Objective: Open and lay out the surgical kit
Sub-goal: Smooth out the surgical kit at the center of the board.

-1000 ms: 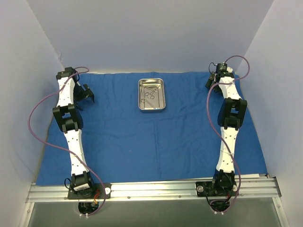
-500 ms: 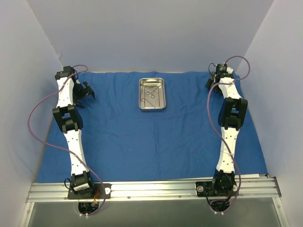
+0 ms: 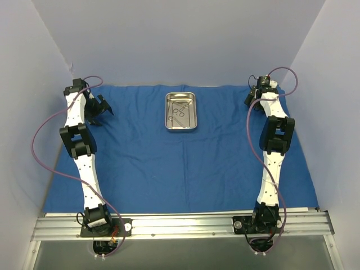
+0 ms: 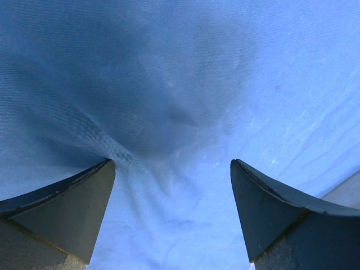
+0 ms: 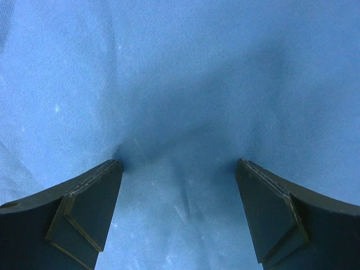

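The blue cloth wrap (image 3: 180, 163) lies spread flat across the table. On its far middle stands the shiny steel tray (image 3: 193, 124), with thin metal instruments (image 3: 179, 112) lying inside it. My left gripper (image 3: 101, 109) hovers open over the cloth's far left part, nothing between its fingers. In the left wrist view the left gripper (image 4: 171, 166) shows only wrinkled blue cloth (image 4: 180, 101) between the tips. My right gripper (image 3: 248, 97) is at the cloth's far right corner, mostly hidden by its arm. The right gripper (image 5: 179, 164) stands open just over blue cloth (image 5: 180, 84), its tips close to the fabric.
White walls close in the table on the left, back and right. An aluminium rail (image 3: 180, 225) carries both arm bases at the near edge. Purple cables (image 3: 42, 135) loop beside each arm. A bare strip (image 4: 346, 194) shows past the cloth's edge in the left wrist view.
The left gripper has drifted slightly farther back and left over the cloth. The right arm has stayed put.
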Robot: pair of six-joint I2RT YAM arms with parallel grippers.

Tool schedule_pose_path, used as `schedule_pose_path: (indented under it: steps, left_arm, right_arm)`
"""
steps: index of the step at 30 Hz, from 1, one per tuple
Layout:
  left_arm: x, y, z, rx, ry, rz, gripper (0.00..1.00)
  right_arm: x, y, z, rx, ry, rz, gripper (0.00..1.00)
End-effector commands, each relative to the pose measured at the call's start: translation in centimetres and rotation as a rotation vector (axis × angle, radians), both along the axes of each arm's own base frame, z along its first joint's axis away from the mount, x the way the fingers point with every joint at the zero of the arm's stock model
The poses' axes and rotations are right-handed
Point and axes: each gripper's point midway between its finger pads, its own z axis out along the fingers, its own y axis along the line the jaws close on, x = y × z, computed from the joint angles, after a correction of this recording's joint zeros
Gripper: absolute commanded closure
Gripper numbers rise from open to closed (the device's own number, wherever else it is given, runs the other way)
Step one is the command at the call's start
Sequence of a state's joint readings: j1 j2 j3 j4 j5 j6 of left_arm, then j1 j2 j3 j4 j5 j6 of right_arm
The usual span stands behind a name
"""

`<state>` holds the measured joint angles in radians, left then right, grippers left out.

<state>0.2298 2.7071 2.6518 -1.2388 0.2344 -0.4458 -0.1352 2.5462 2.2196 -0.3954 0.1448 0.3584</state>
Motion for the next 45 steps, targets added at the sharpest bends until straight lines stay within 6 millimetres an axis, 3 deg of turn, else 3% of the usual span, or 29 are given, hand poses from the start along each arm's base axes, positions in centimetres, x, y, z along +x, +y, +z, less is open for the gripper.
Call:
schedule_pose_path:
  steps: [1,6,10,13,15,16,17,18,19,20,21,22,23,25,27,30,37,41,42,43,44,45]
  left_arm:
    - [0.7,0.1,-5.0,-0.008,0.006,-0.009,0.04]
    - [0.0,0.4,-3.3,0.014,0.004,-0.02,0.05]
    - [0.0,0.9,-0.6,0.035,-0.035,-0.02,0.06]
    - [0.5,1.0,2.7,0.049,-0.097,-0.013,0.06]
    - [0.9,0.8,5.9,0.061,-0.164,-0.014,0.06]
    - [0.9,1.0,7.0,0.081,-0.179,-0.008,0.06]
    - [0.9,1.0,9.0,0.101,-0.215,-0.006,0.06]
    - [1.0,0.8,10.1,0.117,-0.236,-0.01,0.06]
    - [0.7,0.8,10.5,0.133,-0.237,-0.008,0.06]
    - [0.6,0.7,12.5,0.148,-0.277,-0.004,0.06]
    - [0.9,0.5,13.4,0.157,-0.309,-0.004,0.06]
    - [0.6,0.3,13.3,0.154,-0.308,-0.004,0.06]
    - [0.4,0.2,14.6,0.157,-0.336,-0.002,0.06]
    - [0.5,-0.1,15.5,0.154,-0.362,0.004,0.06]
    - [0.4,-0.6,16.2,0.132,-0.377,0.006,0.06]
    - [0.1,-1.6,15.8,0.121,-0.36,0.0,0.06]
    - [-0.9,-3.5,14.7,0.088,-0.318,-0.018,0.06]
    - [-2.2,-4.5,14.5,0.129,-0.288,-0.066,0.06]
    - [-2.7,-5.0,14.3,0.146,-0.273,-0.082,0.06]
    - [-3.9,-4.8,12.4,0.163,-0.216,-0.075,0.06]
    - [-4.5,-4.8,12.7,0.169,-0.222,-0.064,0.06]
    - [-5.2,-4.7,11.9,0.167,-0.197,-0.043,0.06]
  right_arm:
    - [-5.7,1.0,-6.4,0.089,0.258,-0.02,0.14]
    - [-4.7,1.2,-4.6,0.093,0.225,0.015,0.13]
    - [-2.9,1.9,-0.7,0.113,0.14,0.048,0.12]
    - [-1.7,2.3,4.1,0.122,0.049,0.062,0.1]
    - [-0.9,2.3,8.9,0.107,-0.053,0.068,0.09]
    - [-0.8,2.4,12.4,0.097,-0.116,0.072,0.08]
    - [-0.6,2.3,14.3,0.088,-0.16,0.073,0.07]
    - [-0.7,2.2,16.2,0.078,-0.197,0.076,0.06]
    - [-1.0,2.1,19.7,0.055,-0.262,0.089,0.05]
    - [-0.9,2.0,21.4,0.036,-0.303,0.092,0.02]
    - [-1.3,1.8,22.5,0.02,-0.323,0.087,0.01]
    - [-1.9,1.8,25.1,0.003,-0.369,0.084,0.01]
    - [-2.1,1.6,26.1,-0.01,-0.389,0.08,0.0]
    - [-3.1,0.8,27.8,-0.032,-0.414,0.053,0.0]
    - [-3.6,-0.2,28.4,-0.033,-0.431,0.019,0.0]
    - [-4.1,-0.7,27.7,0.006,-0.419,-0.025,0.02]
    - [-3.0,1.9,25.1,0.127,-0.362,0.04,0.04]
    - [-4.0,2.7,22.4,0.149,-0.284,0.043,0.04]
    - [-4.7,2.8,20.5,0.152,-0.231,0.034,0.04]
    - [-5.4,2.9,19.8,0.148,-0.203,0.025,0.04]
    - [-6.1,2.8,18.6,0.151,-0.171,0.017,0.06]
    - [-7.5,3.1,15.4,0.169,-0.088,0.009,0.07]
